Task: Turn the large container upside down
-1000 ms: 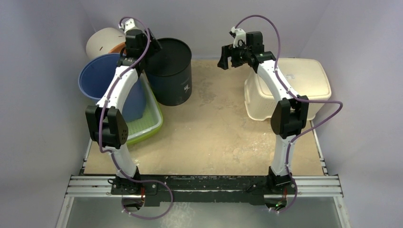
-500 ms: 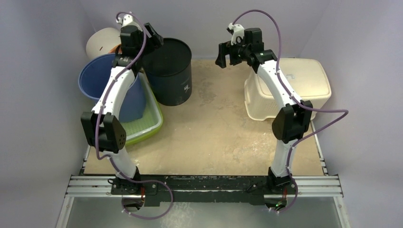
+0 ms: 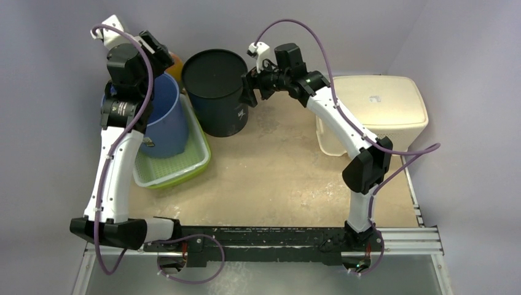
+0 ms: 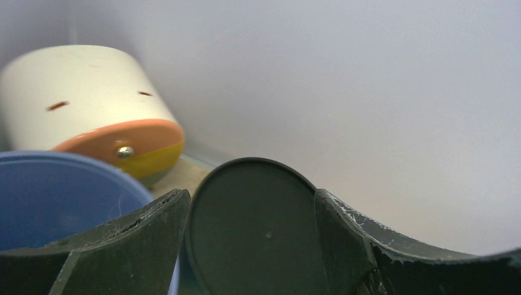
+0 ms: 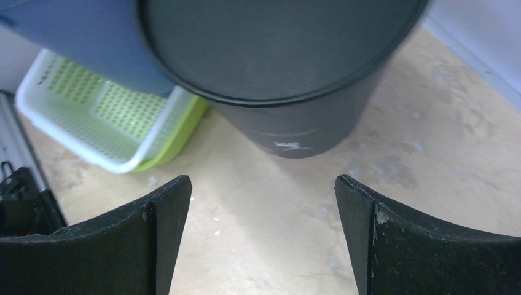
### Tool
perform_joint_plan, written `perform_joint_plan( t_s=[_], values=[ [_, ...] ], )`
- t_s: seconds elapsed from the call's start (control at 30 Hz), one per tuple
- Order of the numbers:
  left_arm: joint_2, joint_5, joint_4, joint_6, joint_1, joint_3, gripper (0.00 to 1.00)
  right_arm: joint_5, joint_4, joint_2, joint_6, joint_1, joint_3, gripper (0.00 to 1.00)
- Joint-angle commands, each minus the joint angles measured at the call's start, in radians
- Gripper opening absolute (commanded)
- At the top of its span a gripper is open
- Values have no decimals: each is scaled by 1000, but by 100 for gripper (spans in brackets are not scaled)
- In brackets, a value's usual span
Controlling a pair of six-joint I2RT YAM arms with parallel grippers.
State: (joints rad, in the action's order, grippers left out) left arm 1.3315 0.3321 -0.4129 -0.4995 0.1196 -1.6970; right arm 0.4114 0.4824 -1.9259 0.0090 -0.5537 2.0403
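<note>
The large black container (image 3: 216,92) stood on the sandy table (image 3: 276,178) near the back wall, upright on one end, showing a flat dark rimmed face on top and a small white mark low on its side. Pressed close to its left was a blue bucket (image 3: 161,117), sitting in a green-and-white perforated tray (image 3: 184,163); I could not tell whether bucket and container actually touched. Behind the bucket, in the corner, lay a cream drum with an orange end (image 4: 86,117), tipped on its side.

The left gripper (image 3: 158,49) hung high above the bucket's far rim, its jaws spread wide with nothing between them, looking almost level out over the container's top. The right gripper (image 3: 247,93) was just beside the container's right side, near its upper edge, jaws equally wide and holding nothing; from its own camera the container sat ahead of the fingers, apart from them. Off to the right an upturned cream tub (image 3: 381,114) rested on the table.
</note>
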Motion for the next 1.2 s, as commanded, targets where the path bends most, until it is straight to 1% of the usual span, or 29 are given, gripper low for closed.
perform_joint_plan(
  t_s=[0.0,0.17,0.33,0.4,0.53,0.8,0.87,0.93,0.97,1.07,1.1,1.17],
  values=[
    [-37,91,-143,35,-5,63,65,49,-11,29,19,-15,27,88],
    [-33,77,-188,-3,-5,111,63,38,-34,67,30,-15,-33,88],
    [22,69,-235,-4,-5,116,62,30,-30,84,27,-14,-57,88],
    [42,51,-222,-11,-5,135,62,33,-33,92,28,-15,-69,88],
    [57,17,-144,-35,-5,196,60,44,-23,100,14,-15,-92,88],
    [115,-8,-103,-36,-5,230,54,-4,-5,100,-23,-13,-99,88],
    [119,-6,-100,-32,-5,232,48,-16,-2,103,-29,-11,-105,88],
    [126,-1,-108,-21,-4,227,39,-22,-5,107,-30,-9,-112,88],
    [130,3,-115,-15,-5,224,33,-23,-4,109,-30,-8,-115,88],
    [139,14,-136,0,-5,220,6,-37,-3,112,-28,-4,-112,88],
    [139,15,-142,3,-5,219,0,-43,0,113,-27,-1,-110,88],
    [134,34,-163,10,-5,200,0,-55,4,118,-24,11,-106,88]
  ],
)
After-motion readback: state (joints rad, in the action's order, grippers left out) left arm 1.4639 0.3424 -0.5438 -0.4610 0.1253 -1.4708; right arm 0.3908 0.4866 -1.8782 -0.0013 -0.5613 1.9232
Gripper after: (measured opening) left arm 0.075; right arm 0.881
